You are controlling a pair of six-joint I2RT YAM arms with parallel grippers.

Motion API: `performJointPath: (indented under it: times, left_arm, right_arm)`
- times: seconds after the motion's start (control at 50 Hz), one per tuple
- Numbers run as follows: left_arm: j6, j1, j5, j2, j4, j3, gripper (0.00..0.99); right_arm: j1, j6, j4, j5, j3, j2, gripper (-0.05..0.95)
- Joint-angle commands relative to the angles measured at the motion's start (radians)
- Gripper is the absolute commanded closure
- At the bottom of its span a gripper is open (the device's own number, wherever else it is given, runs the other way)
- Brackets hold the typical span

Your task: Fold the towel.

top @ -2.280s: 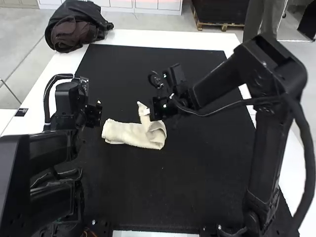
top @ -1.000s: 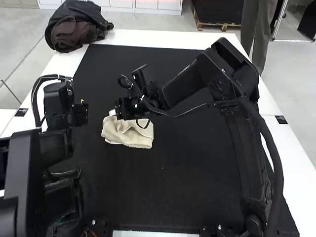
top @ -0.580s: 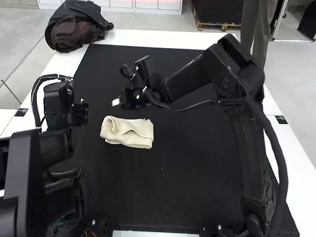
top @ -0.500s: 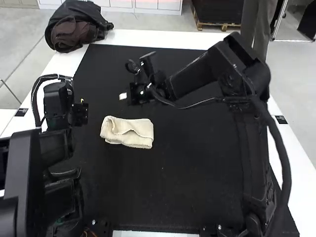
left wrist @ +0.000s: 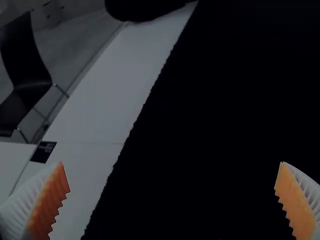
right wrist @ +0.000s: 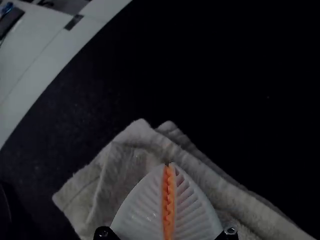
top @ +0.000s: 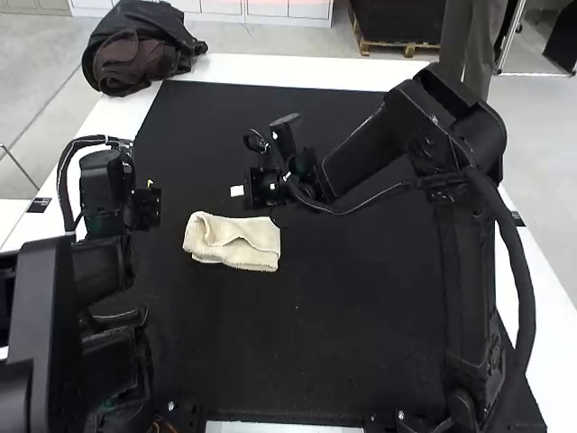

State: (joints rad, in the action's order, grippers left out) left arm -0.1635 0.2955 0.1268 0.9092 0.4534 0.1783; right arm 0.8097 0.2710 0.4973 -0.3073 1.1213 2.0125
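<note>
The right tool is narrow, its fingers together. Near it lies the folded towel. The left tool stands wide.

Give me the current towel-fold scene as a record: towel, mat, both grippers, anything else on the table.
towel: cream cloth towel, folded into a small, uneven bundle, wrinkled on top
mat: black cloth mat, under the towel, laid on the white table
left_gripper: white ribbed fingers with orange pads, open, nothing between them
right_gripper: white ribbed fingers with orange pads, shut, near the towel's far side, not gripping it
other: dark soft bag, table's far left corner
</note>
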Motion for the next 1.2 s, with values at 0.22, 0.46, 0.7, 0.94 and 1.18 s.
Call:
performJointPath:
  times: [0.22,0.46,0.7,0.94,1.18]
  left_arm:
    - [0.004,0.008,-0.013,-0.013,0.011,-0.005,0.03]
    - [0.007,0.008,-0.012,-0.013,0.013,0.003,0.03]
    - [0.012,0.008,-0.01,-0.02,0.013,0.007,0.03]
    - [0.016,0.008,-0.01,-0.049,0.004,0.012,0.03]
    - [0.025,0.01,-0.012,-0.082,-0.019,0.027,0.03]
  right_arm:
    - [0.04,0.017,0.064,-0.026,-0.009,0.06,0.92]
    - [0.057,0.019,0.086,-0.035,-0.011,0.095,0.92]
    - [0.063,0.025,0.132,-0.039,-0.009,0.146,0.92]
    - [0.086,0.042,0.178,-0.049,-0.006,0.196,0.92]
    - [0.106,0.043,0.196,-0.049,0.002,0.244,0.92]
